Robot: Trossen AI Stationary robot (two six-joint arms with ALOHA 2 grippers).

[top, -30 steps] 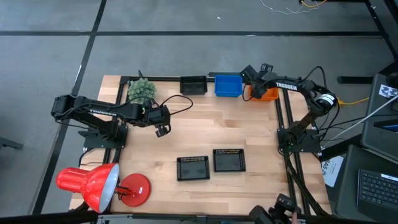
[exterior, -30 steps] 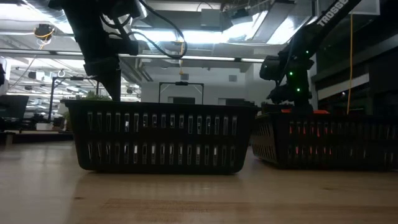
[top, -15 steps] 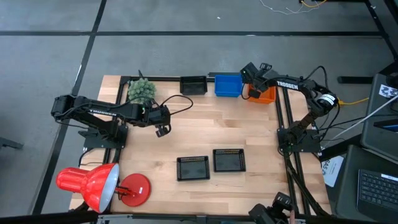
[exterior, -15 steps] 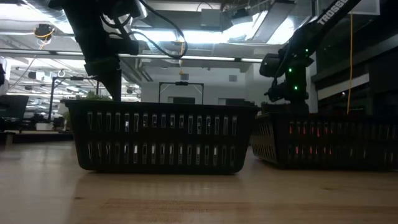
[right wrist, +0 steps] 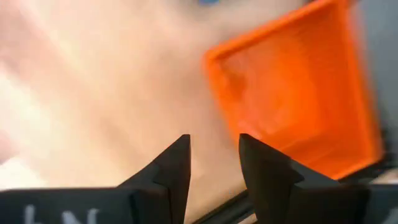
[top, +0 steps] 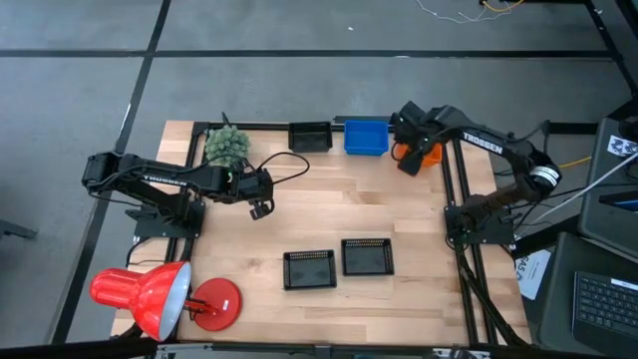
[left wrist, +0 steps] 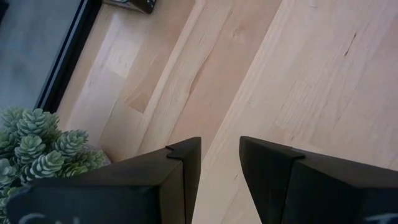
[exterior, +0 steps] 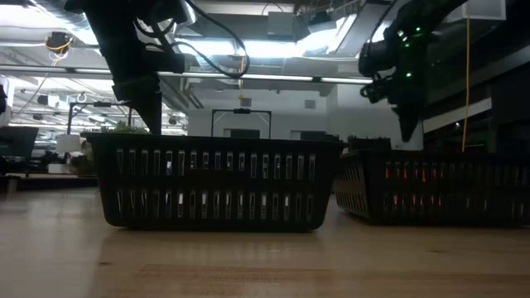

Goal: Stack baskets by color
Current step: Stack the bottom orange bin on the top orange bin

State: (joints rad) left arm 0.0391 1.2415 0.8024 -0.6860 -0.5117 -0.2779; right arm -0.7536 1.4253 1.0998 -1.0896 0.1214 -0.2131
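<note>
At the table's far edge a black basket point(top: 310, 136), a blue basket point(top: 366, 137) and an orange basket point(top: 433, 153) rest side by side on their bottoms. Two more black baskets point(top: 309, 268) point(top: 367, 256) sit side by side near the front. My right gripper point(top: 407, 160) hovers open above the orange basket's near left corner point(right wrist: 214, 62), pointing down, with nothing between its fingers. My left gripper point(top: 261, 207) hangs open over bare wood left of centre, near the green plant.
A fuzzy green plant ball point(top: 226, 146) sits at the far left and a red desk lamp point(top: 150, 294) at the near left corner. Bare wood point(top: 339, 204) lies between the two rows of baskets. Dark frame posts point(top: 454, 189) run along the right edge.
My right gripper has risen from the orange basket, tipped to point steeply down and shifted slightly toward the near edge. The orange basket has come down onto the table.
</note>
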